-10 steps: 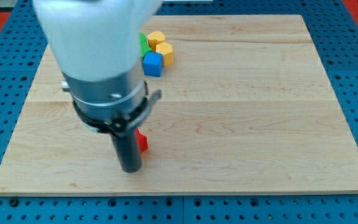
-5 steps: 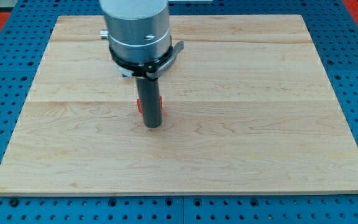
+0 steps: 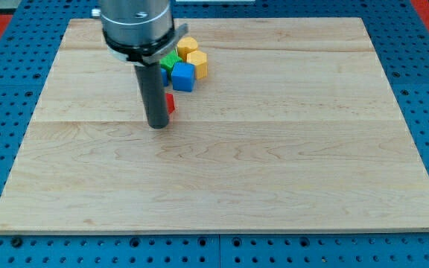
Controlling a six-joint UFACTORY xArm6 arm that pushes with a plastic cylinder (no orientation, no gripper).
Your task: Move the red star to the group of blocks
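Observation:
My tip (image 3: 157, 125) rests on the wooden board (image 3: 274, 149), left of centre. The red star (image 3: 170, 103) is mostly hidden behind the rod, showing only as a red sliver at the rod's right side, touching it. Just above and to the right is the group of blocks: a blue cube (image 3: 183, 77), a green block (image 3: 171, 61), two yellow blocks (image 3: 188, 47) (image 3: 197, 62), and a sliver of another blue block (image 3: 164, 75) beside the rod. The red star lies a short gap below the blue cube.
The arm's grey and white body (image 3: 136, 26) covers the board's top left part and hides some of the group. A blue pegboard (image 3: 423, 112) surrounds the board.
My tip has moved up the view from the board's lower left, pushing the red star with it, to just below the group of blocks.

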